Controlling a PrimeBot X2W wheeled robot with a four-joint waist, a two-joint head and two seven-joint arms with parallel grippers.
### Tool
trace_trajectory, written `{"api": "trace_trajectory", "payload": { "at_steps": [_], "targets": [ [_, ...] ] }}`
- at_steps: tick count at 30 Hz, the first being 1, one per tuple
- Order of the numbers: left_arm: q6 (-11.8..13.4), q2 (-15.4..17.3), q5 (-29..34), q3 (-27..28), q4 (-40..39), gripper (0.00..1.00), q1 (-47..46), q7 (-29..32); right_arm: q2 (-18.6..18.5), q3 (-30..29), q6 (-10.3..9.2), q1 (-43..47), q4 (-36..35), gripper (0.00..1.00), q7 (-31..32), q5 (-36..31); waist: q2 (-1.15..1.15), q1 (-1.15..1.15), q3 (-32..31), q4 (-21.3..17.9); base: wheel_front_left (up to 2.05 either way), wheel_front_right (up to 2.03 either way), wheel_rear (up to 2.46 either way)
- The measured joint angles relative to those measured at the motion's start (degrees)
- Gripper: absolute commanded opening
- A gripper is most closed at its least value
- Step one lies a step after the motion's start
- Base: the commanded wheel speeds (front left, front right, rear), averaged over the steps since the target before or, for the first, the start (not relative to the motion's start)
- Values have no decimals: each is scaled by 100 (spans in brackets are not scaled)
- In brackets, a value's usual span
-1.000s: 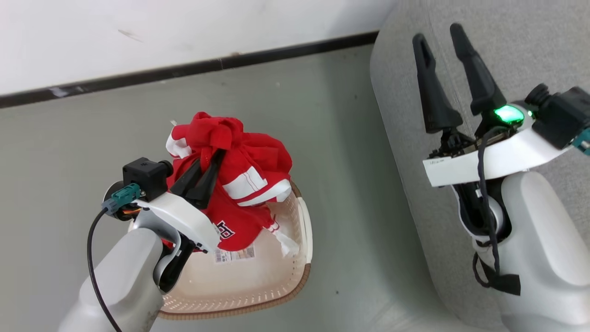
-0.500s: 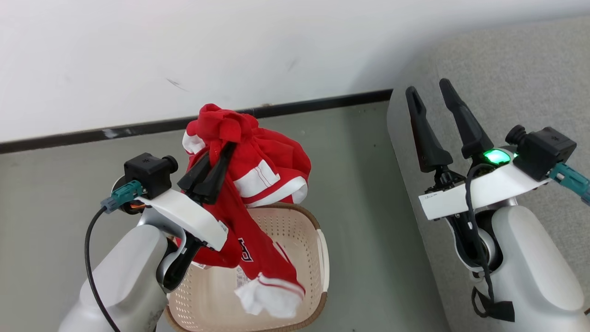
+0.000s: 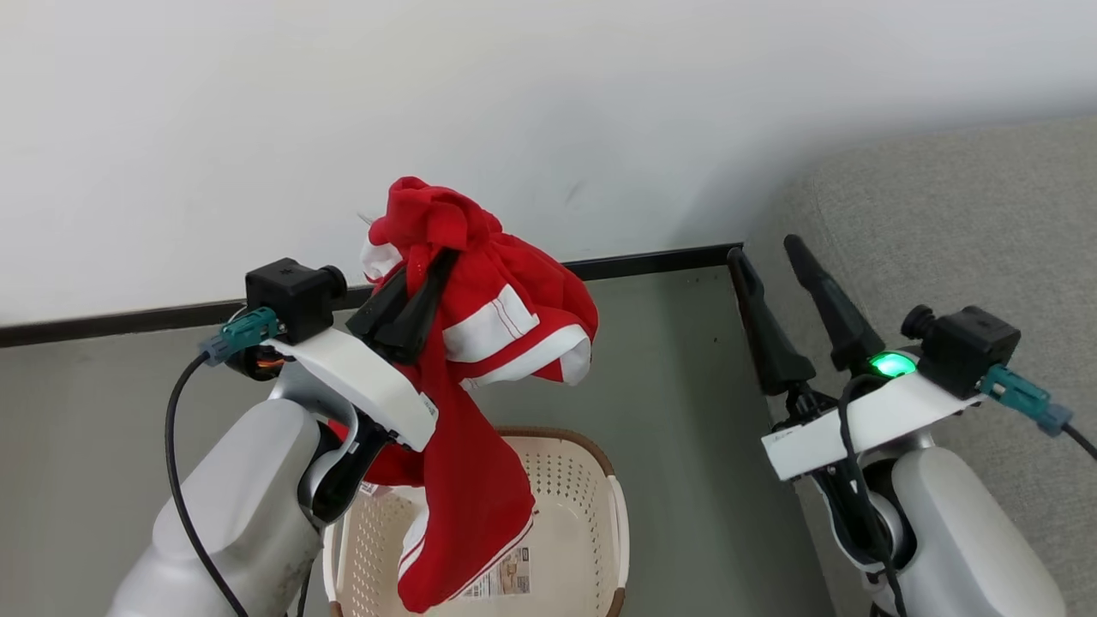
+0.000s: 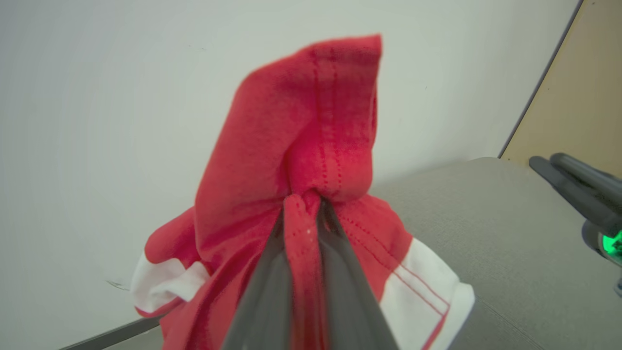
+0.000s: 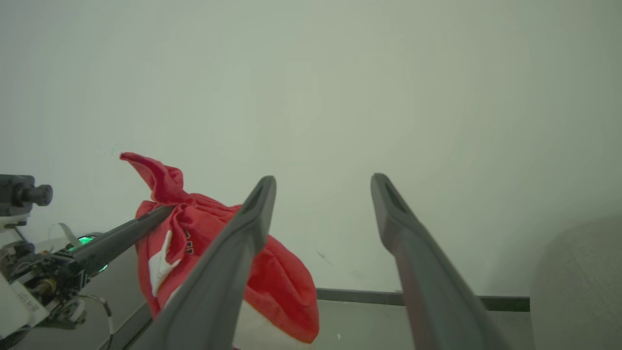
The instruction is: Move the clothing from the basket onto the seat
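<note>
The red clothing (image 3: pixel 480 343) with white panels hangs in the air above the cream basket (image 3: pixel 591 531), its lower end drooping into the basket's mouth. My left gripper (image 3: pixel 422 257) is shut on a bunched fold near the garment's top; the left wrist view shows the clothing (image 4: pixel 301 160) pinched between the two fingers. My right gripper (image 3: pixel 764 248) stands open with nothing between its fingers, at the left edge of the grey seat (image 3: pixel 968 231). In the right wrist view the clothing (image 5: pixel 204 248) hangs to the left of the right gripper (image 5: pixel 323 182).
A white wall (image 3: pixel 514 111) with a dark baseboard (image 3: pixel 651 260) runs behind the grey floor (image 3: pixel 677 411). The basket stands on the floor left of the seat, with a sticker (image 3: pixel 506 578) on its inside bottom.
The head camera has tilted up. My left gripper has lifted the clothing higher, so most of it now hangs clear above the basket. The right gripper stays open.
</note>
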Motion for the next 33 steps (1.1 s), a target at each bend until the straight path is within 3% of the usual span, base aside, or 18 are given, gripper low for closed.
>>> {"api": "trace_trajectory", "payload": {
  "at_steps": [24,33],
  "targets": [
    [140,-196,-125,-200,-43,0,-2,588,-364,1411,0,329,-105,100,1,404,0,0,-494,179,0,0,0],
    [166,-282,-166,-248,-119,0,-2,694,-1040,2487,0,73,211,100,2,360,0,0,-491,223,0,0,0]
  ]
}}
